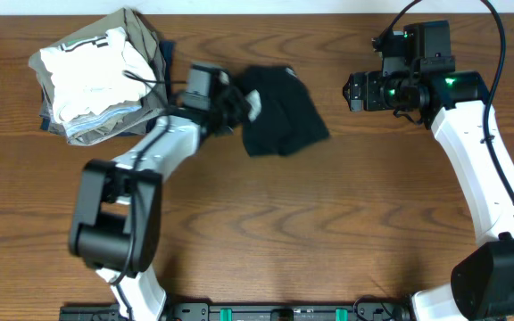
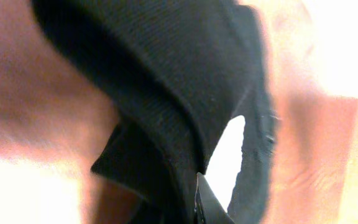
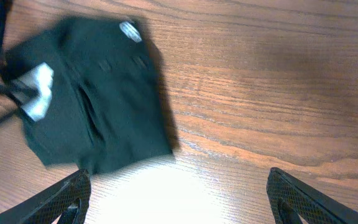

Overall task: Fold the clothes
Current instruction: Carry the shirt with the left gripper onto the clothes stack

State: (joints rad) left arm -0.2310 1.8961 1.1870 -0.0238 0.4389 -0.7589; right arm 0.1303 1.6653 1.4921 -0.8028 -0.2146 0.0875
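1. At the far left of the desk [image 1: 328, 223], a stack of folded garments [image 1: 96, 76] is sitting. White and khaki pieces are showing on top and grey is peeking out beneath. It is lying apart from the clothes [image 1: 284, 116].
2. My left arm [image 1: 150, 156] is reaching from the near edge towards the far middle. It is passing just beside the near right corner of the stack.
3. My left pincer [image 1: 237, 100] is sitting at the left edge of the clothes, right by a white label [image 1: 253, 105]. In my left wrist view, black fabric [image 2: 166, 93] is filling most of the frame, close against the lens. One finger [image 2: 209, 202] is poking up at the bottom edge beside a white patch [image 2: 225, 158]. This pincer is pinching the fabric.
4. The clothes are hanging from my left pincer in a loose, rumpled bunch over the far middle of the desk, between my two pincers. In my right wrist view the bunch [image 3: 104, 106] is being carried over the wood. The white label [image 3: 37, 92] is showing at its left edge and a small white logo [image 3: 129, 30] at its far edge.
5. My right pincer [image 1: 353, 92] is hanging over bare wood to the right of the clothes, near them but not touching, and pointing left towards them. In its own wrist view the pincer [image 3: 178, 177] is spread wide, with one fingertip [image 3: 70, 193] at the lower left and the other at the lower right. Only the desk is showing between them.
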